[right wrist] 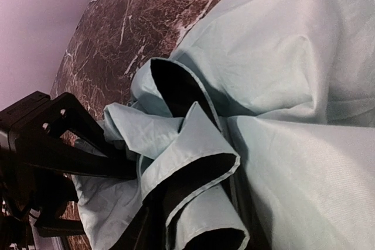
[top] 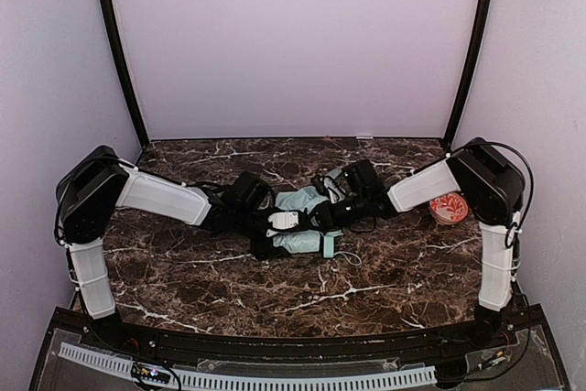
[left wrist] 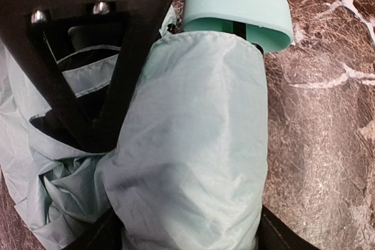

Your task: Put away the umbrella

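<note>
The umbrella (top: 298, 200) lies half-rolled in the middle of the marble table (top: 183, 272), with both arms meeting over it. Its mint handle (top: 328, 246) points to the right. In the left wrist view the rolled mint canopy (left wrist: 193, 144) fills the gap between the two black fingers of my left gripper (left wrist: 190, 233). Both fingers press on its sides, well away from the handle (left wrist: 234, 13). My right gripper (top: 320, 215) sits at the loose end. There, folds of mint fabric with a black underside (right wrist: 199, 144) bunch over its jaws and hide how they stand.
An orange-and-white bowl (top: 449, 208) stands at the right, beside the right arm's upper link. The umbrella's thin wrist cord (top: 348, 256) trails on the marble near the handle. Lilac walls close the table on three sides.
</note>
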### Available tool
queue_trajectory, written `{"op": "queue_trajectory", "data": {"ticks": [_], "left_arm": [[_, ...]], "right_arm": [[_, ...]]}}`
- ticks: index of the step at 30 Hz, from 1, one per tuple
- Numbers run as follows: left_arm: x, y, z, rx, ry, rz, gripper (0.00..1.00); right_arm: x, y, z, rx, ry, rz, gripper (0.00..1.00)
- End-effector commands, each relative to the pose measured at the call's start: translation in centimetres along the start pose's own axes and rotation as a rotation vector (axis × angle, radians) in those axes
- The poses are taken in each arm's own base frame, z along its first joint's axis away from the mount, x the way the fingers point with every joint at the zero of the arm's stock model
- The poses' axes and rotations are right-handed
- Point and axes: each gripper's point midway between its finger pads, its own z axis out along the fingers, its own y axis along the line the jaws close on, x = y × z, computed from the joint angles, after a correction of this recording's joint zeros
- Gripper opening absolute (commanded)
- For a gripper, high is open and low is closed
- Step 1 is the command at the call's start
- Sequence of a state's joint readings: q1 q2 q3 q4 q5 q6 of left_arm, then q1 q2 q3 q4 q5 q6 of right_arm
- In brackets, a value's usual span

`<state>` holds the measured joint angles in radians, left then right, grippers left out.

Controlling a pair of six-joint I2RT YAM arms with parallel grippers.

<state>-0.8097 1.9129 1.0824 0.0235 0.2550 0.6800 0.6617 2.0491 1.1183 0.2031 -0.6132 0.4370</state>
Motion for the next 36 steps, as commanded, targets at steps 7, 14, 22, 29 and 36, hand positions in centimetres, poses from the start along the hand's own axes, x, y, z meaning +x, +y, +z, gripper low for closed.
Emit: {"op": "queue_trajectory", "data": {"ticks": [7,14,22,29,36], "left_arm": [[4.8,-4.4,1.0,0.177,0.172,-0.187,0.65],[5.5,-6.7,0.7,0.304,0.246,-0.327,0.59],[5.5,-9.3,0.1,0.436,0.278,-0.467,0.43],[5.3,-10.5,-0.4,0.511,0.312,-0.538,0.33],[5.6,-11.9,-0.7,0.589,0.338,-0.575,0.28]], "right_arm": [[-3.4,-0.3,-3.5,0.088,-0.086,0.031,0.41],[-4.8,1.1,-8.2,0.154,-0.185,-0.071,0.43],[-3.4,7.3,-13.3,0.148,-0.324,-0.465,0.43],[1.2,11.4,-12.4,0.234,-0.308,-0.991,0.47],[5.1,13.0,-8.7,0.321,-0.213,-1.388,0.61]]}}
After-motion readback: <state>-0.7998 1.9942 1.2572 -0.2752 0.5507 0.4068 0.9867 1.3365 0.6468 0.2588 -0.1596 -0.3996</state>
